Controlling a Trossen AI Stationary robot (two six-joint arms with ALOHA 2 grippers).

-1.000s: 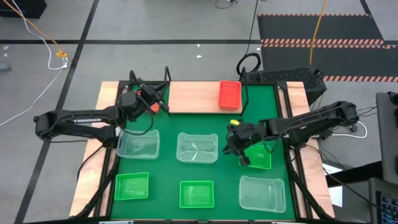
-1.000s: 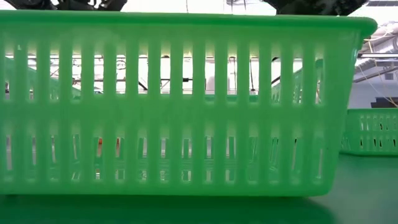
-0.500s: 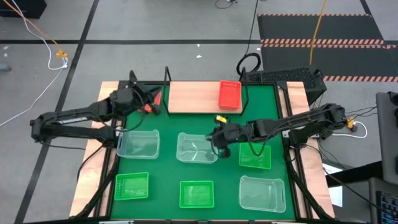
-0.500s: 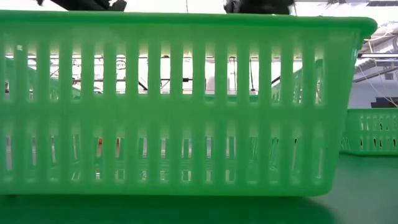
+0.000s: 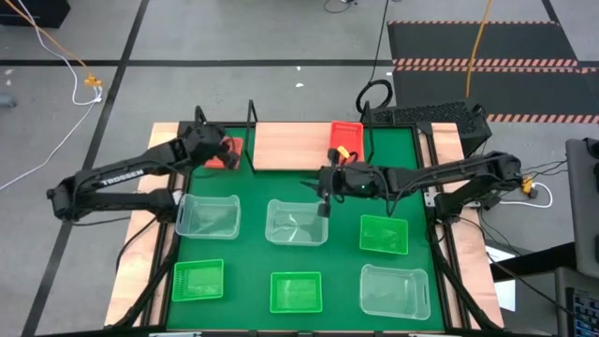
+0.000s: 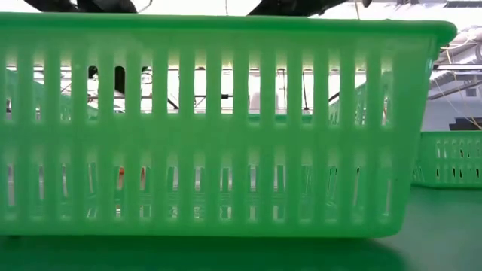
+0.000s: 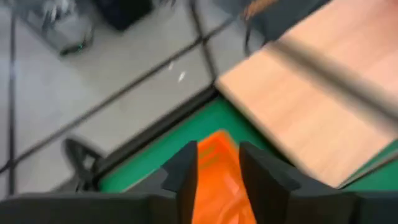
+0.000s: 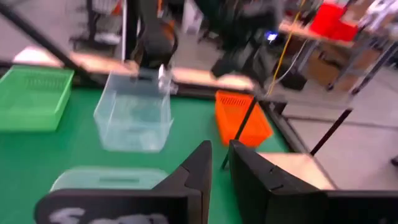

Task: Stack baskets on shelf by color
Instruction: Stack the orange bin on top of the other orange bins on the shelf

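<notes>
One red basket (image 5: 226, 153) lies on the green mat beside the shelf's (image 5: 290, 146) left end, also seen in the right wrist view (image 8: 242, 118). My left gripper (image 5: 221, 147) is over it, open. I cannot tell how near its fingers are to the basket (image 7: 217, 171). A second red basket (image 5: 345, 137) rests on the plank's right end. My right gripper (image 5: 320, 187) hovers in front of the shelf above the mat. It points toward the table's left, open by a narrow gap (image 8: 221, 148) with nothing in it. My left gripper has its fingers parted, and they come from above at a slant. I cannot tell whether either finger touches the red basket. The basket rests on the mat.
Three clear baskets (image 5: 208, 215) (image 5: 297, 222) (image 5: 395, 291) and three green baskets (image 5: 384, 234) (image 5: 198, 280) (image 5: 296, 292) stand on the mat. The near green basket (image 6: 226, 128) fills the low view. The shelf's black rods (image 5: 251, 122) stand beside the left red basket.
My right gripper has left the green basket at the right and gone up, toward the table's left and then the far edge, tipping from pointing down to nearly level. My left arm's wrist has swung toward the far edge above the red basket.
</notes>
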